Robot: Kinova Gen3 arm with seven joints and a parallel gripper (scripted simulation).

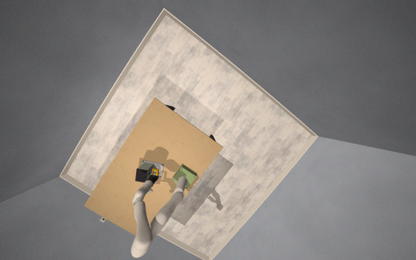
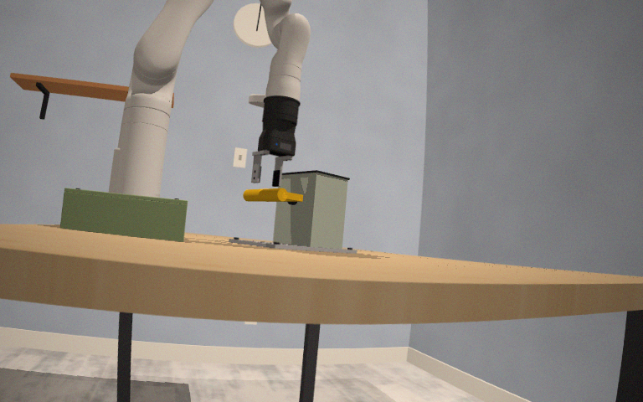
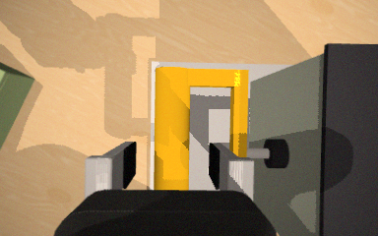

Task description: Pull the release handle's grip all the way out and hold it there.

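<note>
The gripper [image 3: 167, 164] hangs just above the yellow grip [image 3: 171, 133] in front of the housing [image 2: 315, 208], jaws wide and empty, straddling the bar across its long axis.

I see a matt light wood table [image 2: 315, 293], glossy yellow plastic-looking handle [image 2: 265, 194], matt grey-green housing [image 2: 315, 213], smooth off-white arm [image 2: 141, 149], dull metal-looking fingers.
</note>
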